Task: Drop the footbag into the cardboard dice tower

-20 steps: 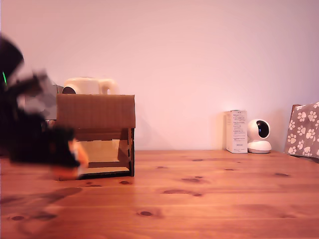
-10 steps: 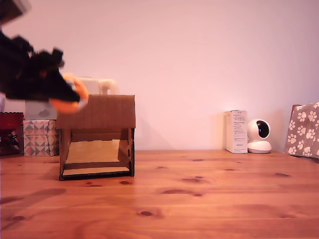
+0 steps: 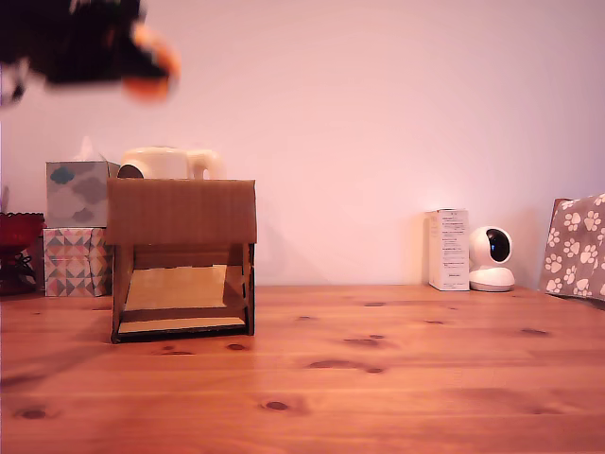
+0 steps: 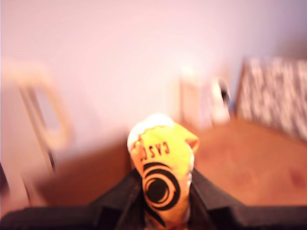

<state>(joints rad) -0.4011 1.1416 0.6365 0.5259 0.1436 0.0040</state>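
The orange and white footbag (image 3: 151, 62) is held high at the exterior view's top left, well above the cardboard dice tower (image 3: 182, 257). My black gripper (image 3: 142, 61) is shut on the footbag and blurred by motion. The wrist view shows the footbag (image 4: 162, 170) squeezed between the two black fingers (image 4: 120, 196), with a black ring mark and lettering on its yellow-orange panel. The tower stands on the wooden table (image 3: 378, 378), its lower front opening showing a sloped tan ramp (image 3: 178, 288).
Two tissue boxes (image 3: 77, 227) are stacked left of the tower, with a cream jug (image 3: 170, 163) behind it. A white carton (image 3: 448, 249), a small white camera (image 3: 492, 258) and a paw-print box (image 3: 577, 246) stand at the exterior view's right.
My gripper has risen with the footbag from table height beside the tower's front to above its top, moving slightly toward the exterior view's right.
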